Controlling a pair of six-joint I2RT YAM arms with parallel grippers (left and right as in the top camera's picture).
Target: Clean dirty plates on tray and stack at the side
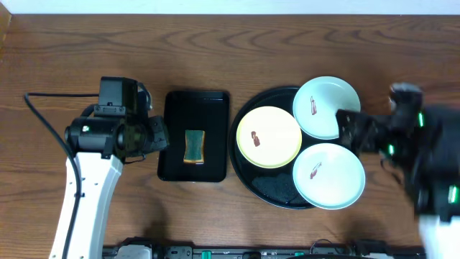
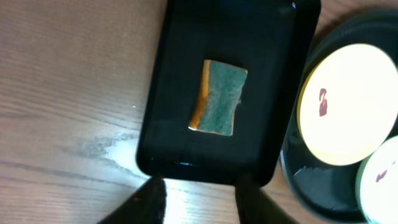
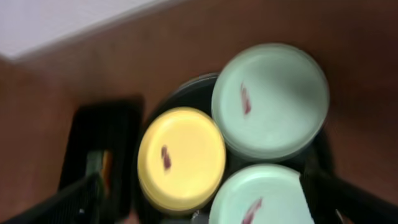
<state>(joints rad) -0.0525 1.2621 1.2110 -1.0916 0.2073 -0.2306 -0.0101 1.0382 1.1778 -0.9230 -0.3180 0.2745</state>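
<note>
The round black tray (image 1: 277, 188) holds three dirty plates, each with a red-brown smear: a pale yellow plate (image 1: 269, 137), a mint plate (image 1: 326, 107) at the back and a mint plate (image 1: 328, 175) at the front. My right gripper (image 1: 348, 128) is open and empty above the tray's right rim, between the two mint plates. Its blurred wrist view shows the yellow plate (image 3: 181, 158) and both mint plates (image 3: 270, 99) (image 3: 261, 196) between open fingers (image 3: 200, 179). My left gripper (image 2: 199, 199) is open and empty, just left of the rectangular tray.
A smaller rectangular black tray (image 1: 172, 155) lies left of the round tray with a green and yellow sponge (image 1: 195, 146) in it, also in the left wrist view (image 2: 217, 96). Bare wooden table surrounds both trays.
</note>
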